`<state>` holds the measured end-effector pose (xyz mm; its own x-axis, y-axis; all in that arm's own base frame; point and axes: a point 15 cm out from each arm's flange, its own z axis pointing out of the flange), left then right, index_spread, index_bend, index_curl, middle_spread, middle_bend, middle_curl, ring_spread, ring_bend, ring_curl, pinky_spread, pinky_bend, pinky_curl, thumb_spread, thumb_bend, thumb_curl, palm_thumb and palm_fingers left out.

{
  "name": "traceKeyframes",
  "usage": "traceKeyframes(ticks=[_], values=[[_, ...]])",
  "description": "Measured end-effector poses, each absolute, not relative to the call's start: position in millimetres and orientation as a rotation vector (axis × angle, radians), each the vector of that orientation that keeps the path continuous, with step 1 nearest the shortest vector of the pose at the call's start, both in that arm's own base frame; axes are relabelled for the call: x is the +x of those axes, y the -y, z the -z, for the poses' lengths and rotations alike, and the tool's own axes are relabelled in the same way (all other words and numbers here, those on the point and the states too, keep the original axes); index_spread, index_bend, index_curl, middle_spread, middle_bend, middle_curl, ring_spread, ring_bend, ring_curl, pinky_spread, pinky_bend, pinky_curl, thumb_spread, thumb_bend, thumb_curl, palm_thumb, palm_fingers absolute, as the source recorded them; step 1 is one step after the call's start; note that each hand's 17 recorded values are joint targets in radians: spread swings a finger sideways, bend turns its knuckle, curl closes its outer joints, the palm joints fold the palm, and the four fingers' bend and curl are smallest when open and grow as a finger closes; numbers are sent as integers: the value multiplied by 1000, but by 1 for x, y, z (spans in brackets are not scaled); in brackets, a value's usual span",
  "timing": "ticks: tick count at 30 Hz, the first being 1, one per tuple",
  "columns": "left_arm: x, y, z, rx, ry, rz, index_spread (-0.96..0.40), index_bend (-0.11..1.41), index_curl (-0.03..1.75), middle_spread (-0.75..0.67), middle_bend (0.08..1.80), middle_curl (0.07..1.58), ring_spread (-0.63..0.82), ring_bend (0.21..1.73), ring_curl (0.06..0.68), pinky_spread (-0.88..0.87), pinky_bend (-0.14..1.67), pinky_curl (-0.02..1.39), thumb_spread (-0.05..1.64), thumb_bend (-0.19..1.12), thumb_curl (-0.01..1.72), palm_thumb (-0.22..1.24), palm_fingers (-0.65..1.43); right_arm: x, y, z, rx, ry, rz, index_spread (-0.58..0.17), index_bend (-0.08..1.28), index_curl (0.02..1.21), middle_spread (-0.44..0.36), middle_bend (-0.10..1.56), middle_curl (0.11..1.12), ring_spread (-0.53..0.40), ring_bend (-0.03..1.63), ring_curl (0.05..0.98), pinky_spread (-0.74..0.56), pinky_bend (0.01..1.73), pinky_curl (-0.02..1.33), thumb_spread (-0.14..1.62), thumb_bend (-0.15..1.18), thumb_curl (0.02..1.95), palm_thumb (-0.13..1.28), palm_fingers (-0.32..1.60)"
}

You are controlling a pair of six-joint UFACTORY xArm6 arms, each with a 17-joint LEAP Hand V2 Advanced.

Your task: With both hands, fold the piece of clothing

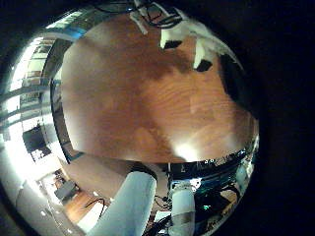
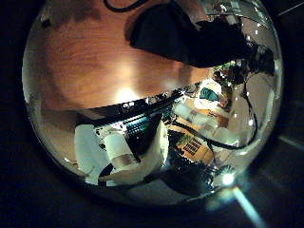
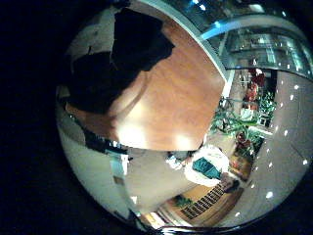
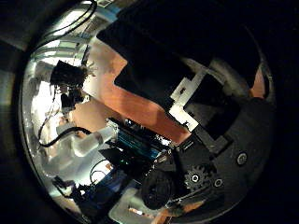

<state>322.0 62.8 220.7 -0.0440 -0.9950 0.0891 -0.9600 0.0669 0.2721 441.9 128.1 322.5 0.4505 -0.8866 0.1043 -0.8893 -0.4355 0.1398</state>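
A dark piece of clothing (image 3: 127, 49) lies bunched on the wooden table (image 3: 171, 93) in the right little finger side palm view. In the right thumb side palm view the clothing (image 4: 173, 42) fills much of the picture, close under my right hand (image 4: 206, 103), whose fingers (image 4: 192, 93) are bent in toward it. The left thumb side palm view shows the clothing (image 2: 176, 33) on the table (image 2: 85, 57), farther off. In the left little finger side palm view my left hand (image 1: 182, 34) has relaxed fingers that hold nothing over bare table (image 1: 148, 98).
The table's edge (image 1: 148, 157) shows in the left little finger side palm view, with a white arm (image 1: 133, 202) beyond it. Another hand (image 4: 70, 79) shows away from the clothing in the right thumb side palm view.
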Motion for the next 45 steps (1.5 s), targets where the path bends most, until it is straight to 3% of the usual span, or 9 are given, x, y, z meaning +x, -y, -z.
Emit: traceKeyframes(ticks=[10, 13, 16, 18, 21, 29, 35, 41, 45], values=[[291, -81, -225, 2018, 2076, 173, -68, 165, 335, 133, 195, 358, 182, 694, 240, 240, 420, 345, 1202, -22, 256, 103, 172, 466, -269, -224, 2561, 1320, 30, -279, 1029, 927, -137, 1301, 803, -211, 1379, 729, -191, 1210, 965, 1106, -28, 768, 949, 1101], [288, -81, -225, 2022, 2077, 170, -76, 165, 335, 124, 194, 362, 172, 695, 239, 229, 424, 346, 1197, -20, 257, 95, 176, 462, -278, -210, 2558, 1291, 38, -300, 832, 880, -146, 1201, 749, -217, 1342, 684, -276, 1150, 890, 1135, -32, 717, 874, 1005], [289, -80, -225, 2019, 2078, 167, -83, 166, 335, 114, 194, 364, 167, 696, 237, 224, 424, 347, 1197, -19, 255, 87, 177, 465, -271, -211, 2554, 1298, 46, -326, 452, 819, -173, 980, 695, -258, 1346, 676, -399, 1246, 860, 1159, -26, 670, 828, 518], [289, -79, -224, 2014, 2078, 170, -85, 165, 334, 111, 195, 366, 166, 700, 238, 221, 423, 346, 1196, -18, 255, 85, 179, 471, -262, -221, 2559, 1325, 37, -356, 307, 727, -180, 788, 627, -263, 1295, 641, -378, 1272, 836, 1177, -20, 644, 813, 270], [290, -75, -225, 2010, 2082, 162, -87, 169, 336, 109, 194, 369, 164, 702, 237, 219, 420, 345, 1195, -16, 259, 89, 182, 474, -258, -248, 2600, 1360, 25, -376, 244, 622, -117, 570, 531, -207, 1167, 571, -244, 1197, 812, 1196, -17, 609, 803, 25], [297, -51, -232, 1987, 2115, 151, -81, 173, 343, 107, 192, 371, 161, 699, 233, 220, 418, 345, 1201, -9, 271, 139, 190, 456, -228, -339, 2755, 1452, 79, -371, 191, 496, -52, 398, 425, -50, 976, 440, 94, 1051, 705, 1242, -5, 564, 837, 34], [296, -23, -250, 1963, 2147, 171, -77, 170, 346, 114, 192, 370, 167, 697, 230, 221, 423, 345, 1211, -12, 277, 183, 192, 428, -163, -408, 2764, 1599, 18, -378, 190, 461, -82, 384, 403, -62, 962, 404, 222, 939, 638, 1285, -11, 550, 844, 148], [284, 7, -280, 1918, 2190, 145, -64, 175, 350, 140, 186, 363, 177, 713, 232, 221, 427, 346, 1219, -15, 279, 207, 190, 354, -71, -425, 2537, 1699, 146, -384, 178, 426, -152, 369, 387, -75, 948, 385, 264, 869, 594, 1339, -28, 499, 697, 151], [273, 22, -300, 1934, 2200, 146, -66, 177, 355, 146, 190, 361, 166, 717, 230, 223, 427, 344, 1223, -15, 282, 217, 209, 321, -23, -425, 2457, 1700, 100, -384, 174, 404, -141, 361, 380, -72, 922, 366, 285, 839, 566, 1362, -22, 466, 623, 158]])
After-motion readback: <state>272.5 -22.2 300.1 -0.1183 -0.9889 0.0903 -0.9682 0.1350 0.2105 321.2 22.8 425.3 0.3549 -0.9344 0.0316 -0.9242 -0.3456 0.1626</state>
